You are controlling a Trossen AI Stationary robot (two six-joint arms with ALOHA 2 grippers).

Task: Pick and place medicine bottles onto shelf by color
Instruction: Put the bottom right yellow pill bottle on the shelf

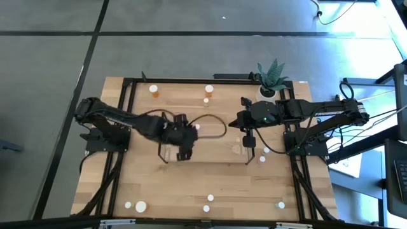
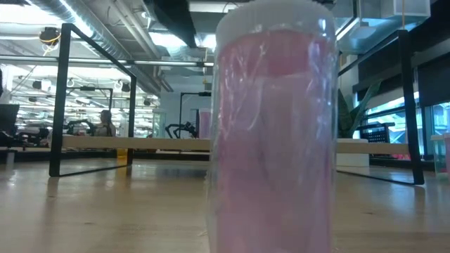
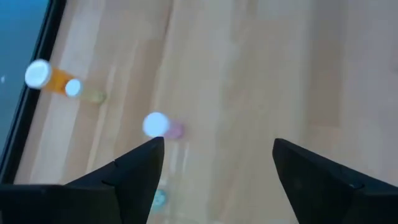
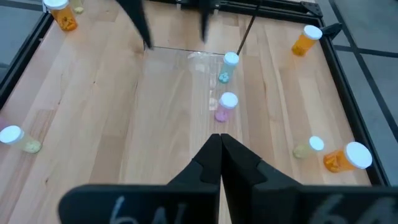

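My left gripper (image 3: 214, 165) is released just in front of the pink bottle (image 3: 163, 127), probably light and slippery; I would grasp its body.

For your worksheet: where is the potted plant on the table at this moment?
In the high view, the potted plant stands at the table's far edge on the right side, just behind the right arm.

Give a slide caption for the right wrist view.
Shut right end effector faces a pink bottle and a greenish bottle on the clear shelf.
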